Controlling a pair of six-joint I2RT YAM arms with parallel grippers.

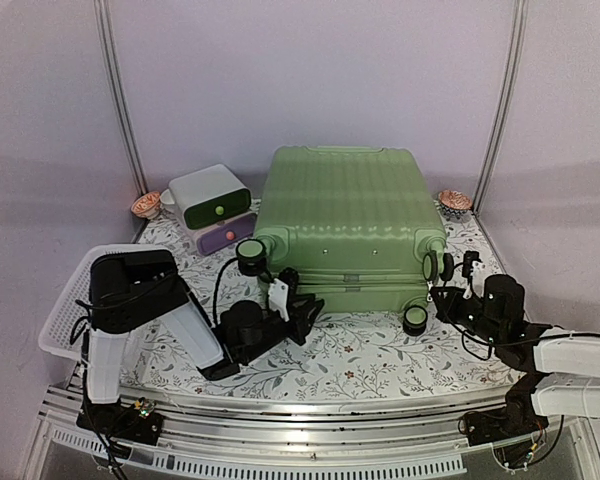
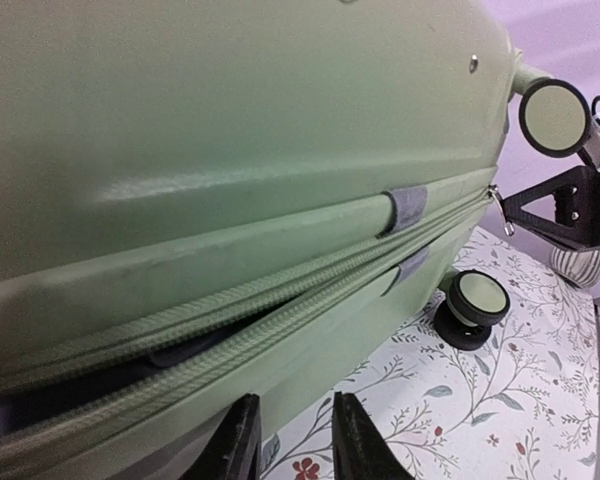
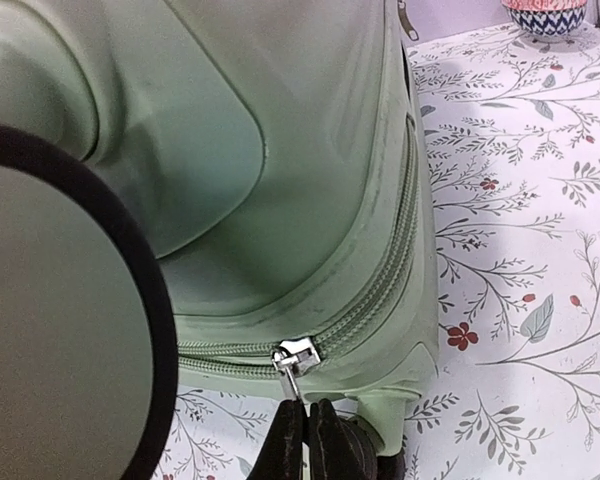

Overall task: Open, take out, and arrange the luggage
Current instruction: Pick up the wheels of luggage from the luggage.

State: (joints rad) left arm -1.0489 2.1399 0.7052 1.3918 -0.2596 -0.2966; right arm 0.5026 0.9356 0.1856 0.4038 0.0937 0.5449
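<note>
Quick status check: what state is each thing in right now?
luggage: lying flat, zipper partly undone, near side gaping.
zipper pull: pinched by right gripper.
right gripper: shut on zipper pull.
left gripper: partly open, empty, beside the luggage.
white-and-green drawer box: drawer shut.

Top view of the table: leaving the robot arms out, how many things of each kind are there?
Suitcase: 1
Drawer boxes: 2
Patterned bowls: 2
White basket: 1
Total: 6
A small white thing by the left bowl is too unclear to count.
</note>
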